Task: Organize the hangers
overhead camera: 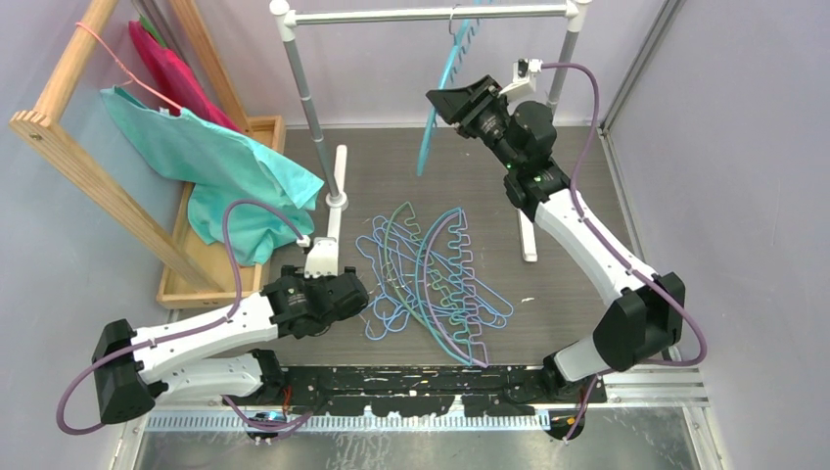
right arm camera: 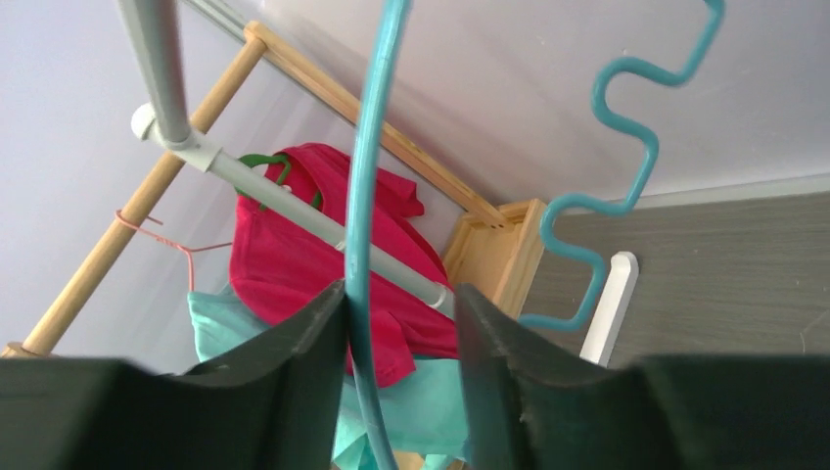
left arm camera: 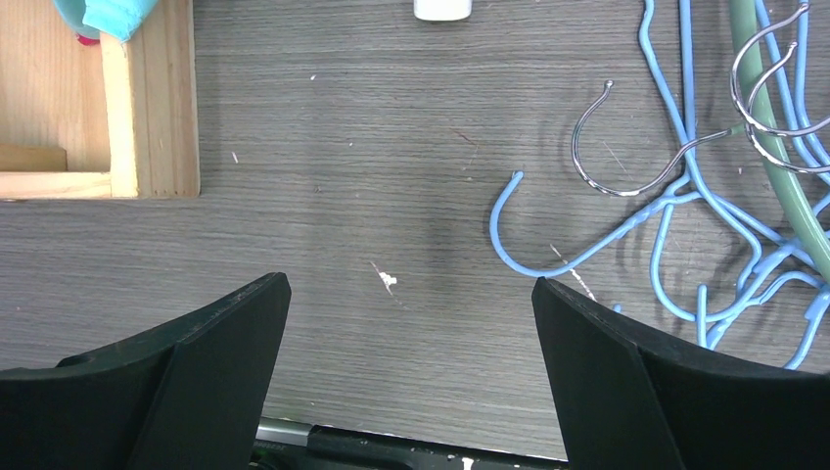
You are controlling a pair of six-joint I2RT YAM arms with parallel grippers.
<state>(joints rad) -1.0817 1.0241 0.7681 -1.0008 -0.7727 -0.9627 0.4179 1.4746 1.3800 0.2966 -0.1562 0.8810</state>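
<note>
A teal arched hanger (overhead camera: 442, 73) with a zigzag bar hangs from the grey rail (overhead camera: 431, 14) at the back. My right gripper (overhead camera: 445, 101) is open around its arch. In the right wrist view the arch (right arm camera: 364, 196) runs between the fingers, against the left one, with a gap to the right one; the gripper (right arm camera: 401, 304) is not closed on it. A pile of light-blue, green, teal and purple hangers (overhead camera: 431, 279) lies on the table. My left gripper (overhead camera: 357, 294) is open and empty just left of the pile, near a blue hook (left arm camera: 548, 245) and a metal hook (left arm camera: 626, 147).
A wooden rack (overhead camera: 88, 147) at the left carries a teal garment (overhead camera: 225, 166) on a thin pink hanger (overhead camera: 117, 59) and a red garment (overhead camera: 176, 69). Its wooden base (left arm camera: 147, 98) is near my left gripper. The rail's white feet (overhead camera: 338, 166) stand behind the pile.
</note>
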